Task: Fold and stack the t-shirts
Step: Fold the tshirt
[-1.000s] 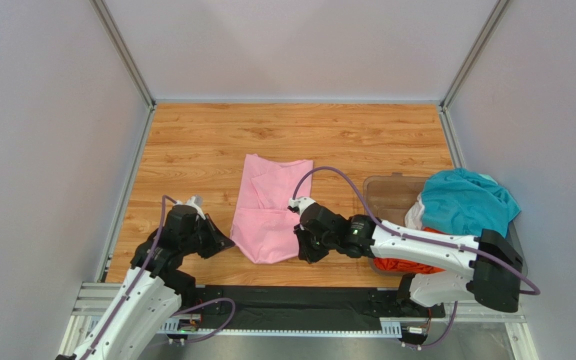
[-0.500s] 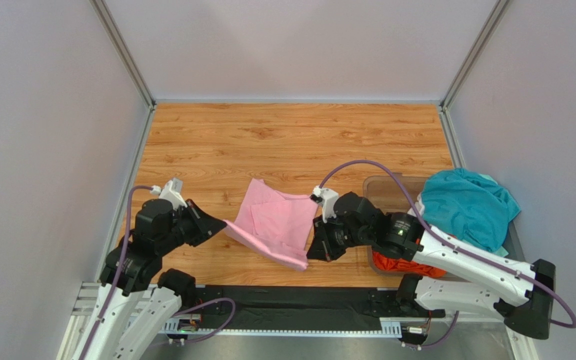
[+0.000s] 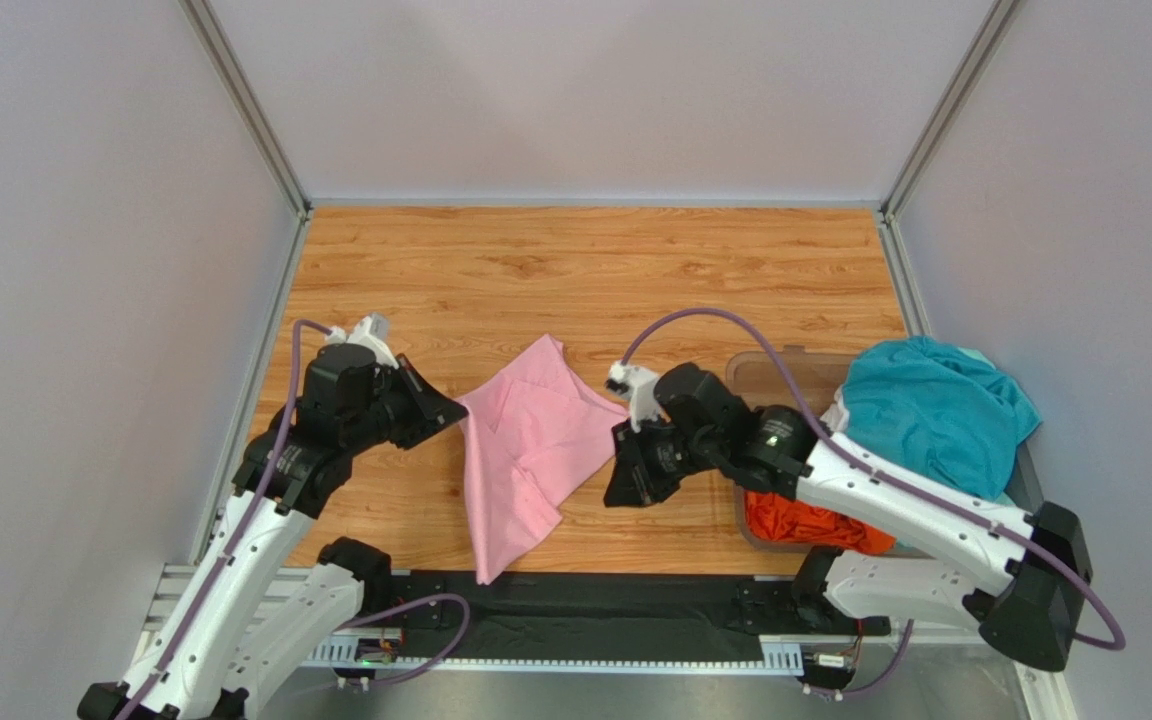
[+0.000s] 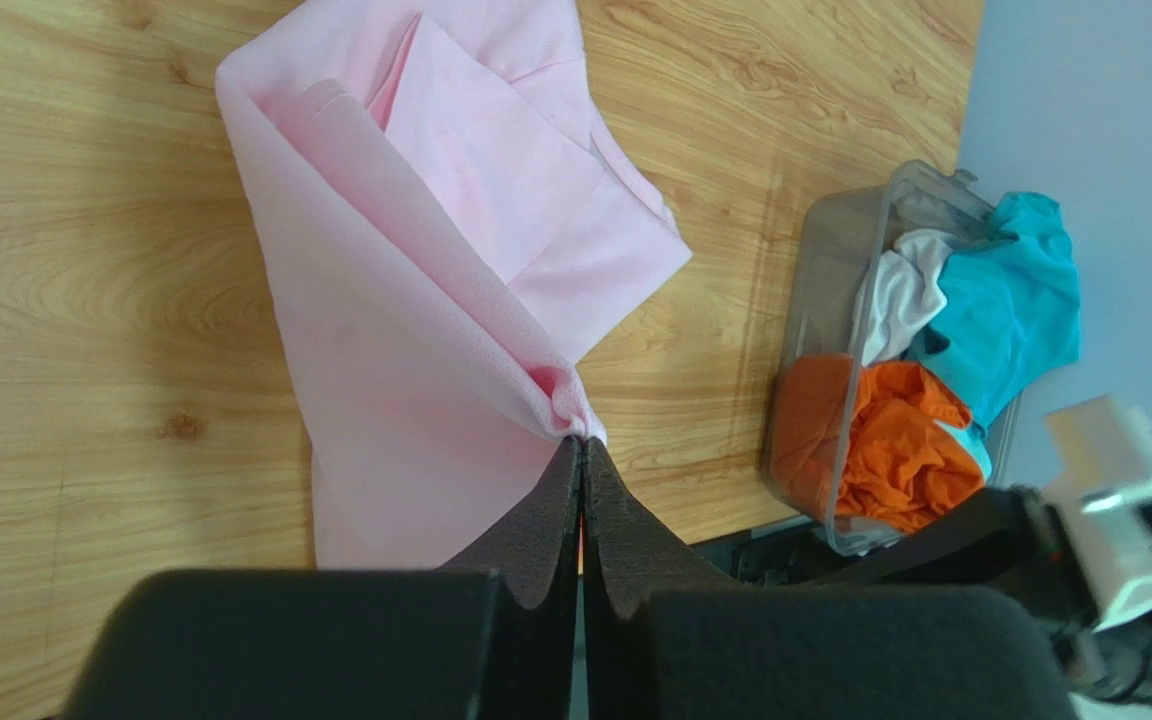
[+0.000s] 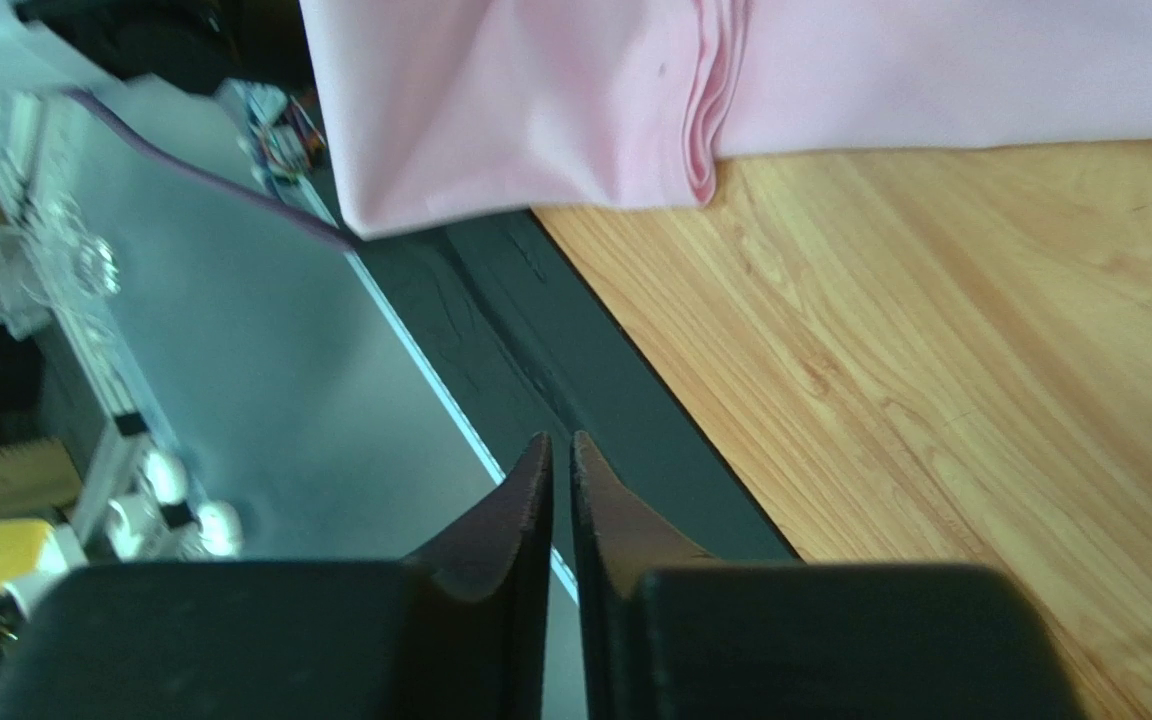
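Clearly early days: the pink t-shirt lies part-folded on the wooden table, one corner pinched in the closed left gripper; the right gripper, a sliver apart, holds nothing. The teal t-shirt and orange t-shirt wait crumpled in the clear bin

table: wood-grain top | walls: plain pale grey | corner posts: metal

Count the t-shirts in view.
4: pink t-shirt on the table, corner pinched by left gripper; teal t-shirt, white t-shirt and orange t-shirt in the clear bin. More may be buried.
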Motion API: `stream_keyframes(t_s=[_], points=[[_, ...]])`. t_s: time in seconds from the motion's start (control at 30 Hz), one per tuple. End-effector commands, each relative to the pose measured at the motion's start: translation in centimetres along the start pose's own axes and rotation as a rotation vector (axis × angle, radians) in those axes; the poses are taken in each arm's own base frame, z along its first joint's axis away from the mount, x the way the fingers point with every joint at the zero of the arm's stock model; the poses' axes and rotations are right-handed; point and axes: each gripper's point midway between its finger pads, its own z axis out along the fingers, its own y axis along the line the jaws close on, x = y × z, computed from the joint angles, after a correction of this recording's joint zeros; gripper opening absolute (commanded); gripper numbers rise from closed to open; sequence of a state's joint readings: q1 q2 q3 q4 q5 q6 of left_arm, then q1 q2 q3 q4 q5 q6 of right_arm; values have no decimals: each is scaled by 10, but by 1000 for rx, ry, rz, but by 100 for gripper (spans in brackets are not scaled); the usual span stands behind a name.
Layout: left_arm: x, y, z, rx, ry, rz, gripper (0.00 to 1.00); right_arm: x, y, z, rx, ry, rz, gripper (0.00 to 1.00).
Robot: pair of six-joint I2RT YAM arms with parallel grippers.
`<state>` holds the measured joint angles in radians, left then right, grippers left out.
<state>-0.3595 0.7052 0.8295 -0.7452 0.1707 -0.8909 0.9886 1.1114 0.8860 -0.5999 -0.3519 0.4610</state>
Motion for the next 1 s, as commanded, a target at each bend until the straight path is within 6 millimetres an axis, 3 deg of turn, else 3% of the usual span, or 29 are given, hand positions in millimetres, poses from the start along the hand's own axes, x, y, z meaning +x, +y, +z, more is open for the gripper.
stream_keyframes(t_s=[0.0,0.03,0.23,0.27,0.37,0.53,0.67,0.73,0.97], points=[[-8,-10,-3,46,-41,19,0,-13,16,21,53,-39,-159,22],[-8,-9,-4,46,-47,18,0,-16,21,27,65,-53,-178,32],[-8,15,-2,-40,-91,4,0,-29,54,77,139,-161,-287,49],[-4,26,-1,-86,-83,-8,0,-23,46,92,181,-125,-276,50],[2,47,2,-168,-78,-28,0,-23,29,108,291,-112,-184,49],[-4,92,0,-372,-172,-59,0,-26,-3,123,365,-90,-13,43],[-5,124,1,-501,-229,-68,0,-34,-47,133,442,-62,80,42],[-3,131,3,-525,-225,-69,0,-37,-58,137,447,-43,99,41],[5,149,14,-585,-171,-80,0,-33,-126,146,534,56,225,34]])
